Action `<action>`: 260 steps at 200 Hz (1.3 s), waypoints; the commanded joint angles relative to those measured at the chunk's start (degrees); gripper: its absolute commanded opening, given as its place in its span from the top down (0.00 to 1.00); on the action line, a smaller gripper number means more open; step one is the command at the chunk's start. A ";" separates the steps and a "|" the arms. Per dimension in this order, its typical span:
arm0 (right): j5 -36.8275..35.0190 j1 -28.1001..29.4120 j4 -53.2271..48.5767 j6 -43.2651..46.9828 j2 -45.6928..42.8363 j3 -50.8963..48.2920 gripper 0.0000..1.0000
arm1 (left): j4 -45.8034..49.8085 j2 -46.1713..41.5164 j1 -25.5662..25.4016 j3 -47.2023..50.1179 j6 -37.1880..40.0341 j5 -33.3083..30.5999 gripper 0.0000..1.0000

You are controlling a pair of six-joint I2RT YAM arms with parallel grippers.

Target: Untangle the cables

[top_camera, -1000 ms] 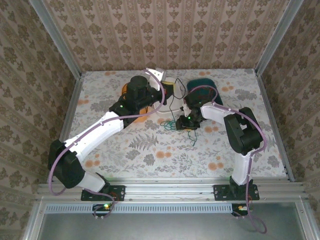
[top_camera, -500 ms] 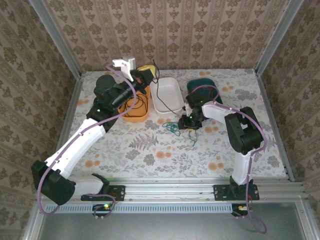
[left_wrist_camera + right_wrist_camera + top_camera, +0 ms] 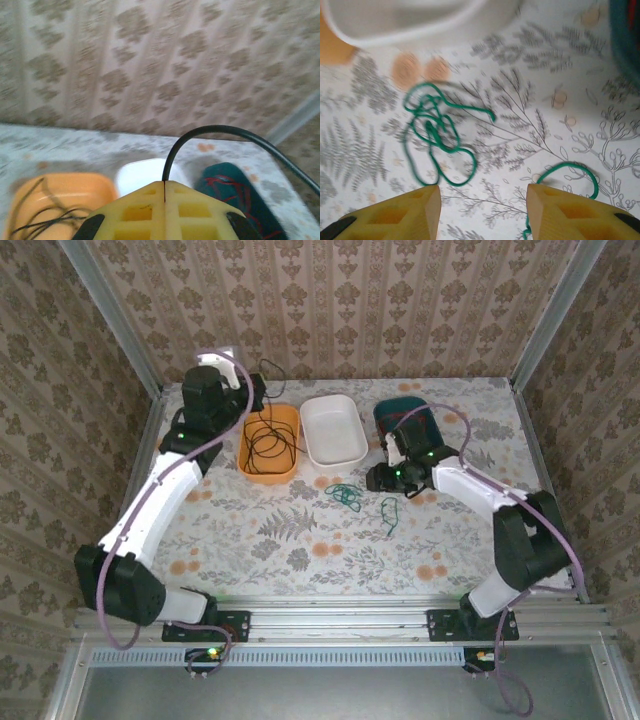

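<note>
The near half of the surface (image 3: pixel 300 550) lies open. Far side: orange tray (image 3: pixel 268 476), white tray (image 3: pixel 333 430) and teal tray (image 3: pixel 392 410) side by side, green cable (image 3: pixel 346 495) loops just near of them.

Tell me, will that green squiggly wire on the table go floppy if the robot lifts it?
Probably floppy: the green wire is thin and lies in loose loops. It likely weighs almost nothing. Its loops overlap, so they might lift together as a clump.
</note>
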State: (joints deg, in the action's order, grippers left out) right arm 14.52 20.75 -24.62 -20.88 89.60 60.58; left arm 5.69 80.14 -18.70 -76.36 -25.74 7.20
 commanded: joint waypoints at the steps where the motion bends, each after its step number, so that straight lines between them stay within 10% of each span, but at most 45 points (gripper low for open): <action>1: -2.80 -0.19 2.74 -1.66 -3.39 -1.55 0.50 | 8.64 4.47 3.18 -2.54 1.11 0.67 1.00; 93: -4.94 -0.19 1.04 -0.96 -6.59 -2.22 0.49 | 16.18 26.90 3.89 -12.68 6.97 -6.13 1.00; 123: -5.54 -0.49 0.41 -0.92 -6.38 -2.55 0.49 | 17.13 25.59 -0.51 -14.09 12.35 -13.25 0.36; 141: -6.37 -0.91 -0.87 -1.44 -5.85 -2.74 0.49 | 15.70 22.44 -4.18 -12.74 16.39 -17.47 0.18; 197: -10.04 -1.35 -7.45 0.11 -4.41 -4.30 0.49 | 16.28 17.86 -17.52 -7.23 20.12 -16.34 0.13; 260: -10.47 0.33 -15.69 2.98 -0.24 -4.34 0.49 | 12.33 21.39 -26.93 -2.37 22.57 0.21 0.13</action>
State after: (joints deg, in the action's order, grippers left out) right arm 5.39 20.12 -34.96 -19.51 87.99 56.86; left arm 19.27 99.77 -42.89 -79.35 -6.59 -0.08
